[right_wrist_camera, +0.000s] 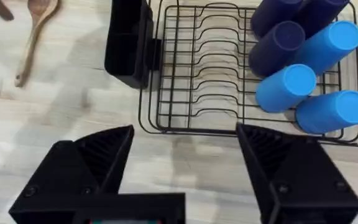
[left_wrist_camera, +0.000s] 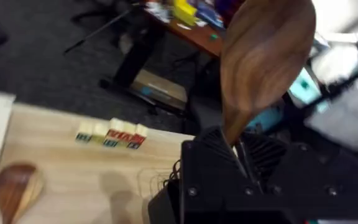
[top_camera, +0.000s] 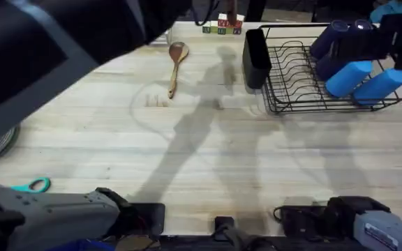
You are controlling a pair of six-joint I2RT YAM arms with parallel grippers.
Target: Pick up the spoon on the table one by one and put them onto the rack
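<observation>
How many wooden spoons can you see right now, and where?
2: a dark spoon clamped in the left tool, raised; a lighter spoon lying on the table left of the rack. Others could be hidden.

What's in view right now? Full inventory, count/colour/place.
spoon in left hand: 1, dark brown, bowl up above the fingers
spoon on table: 1, lighter brown, far side, left of the rack
rack: 1, black wire, far right of table, caddy on its left end
cups: 6, three dark blue, three light blue, lying in the rack
toy blocks: short row, multicoloured, far table edge
scissors: 1, teal handles, near left
table: 1, pale wood
left hand: black, shut on spoon
right hand: black, open, near the rack
</observation>
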